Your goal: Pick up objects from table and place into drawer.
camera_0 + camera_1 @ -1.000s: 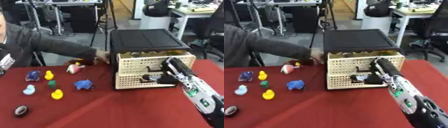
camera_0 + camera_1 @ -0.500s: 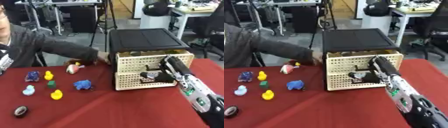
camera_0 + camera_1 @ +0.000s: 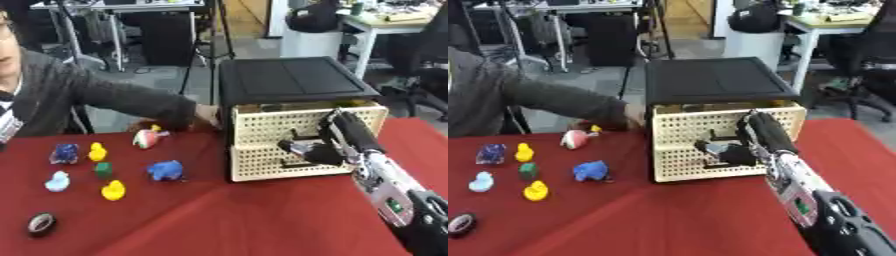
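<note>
Left eye view: your right hand point(image 3: 322, 150) sits against the front of the cream drawer unit point(image 3: 262, 135), fingers curled at the handle — whether they grip it, you cannot tell. Toys lie at nine o'clock on the red table point(image 3: 219, 220): blue toy point(image 3: 165, 170), yellow duck point(image 3: 113, 190).

Right eye view: tape roll point(image 3: 458, 223) cut off at the edge; a person's hand touches the unit's left side.

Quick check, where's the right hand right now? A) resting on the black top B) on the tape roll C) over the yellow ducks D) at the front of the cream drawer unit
D: the right hand is at the perforated front of the cream drawer unit, fingers curled there, far from the toys on the red table.
</note>
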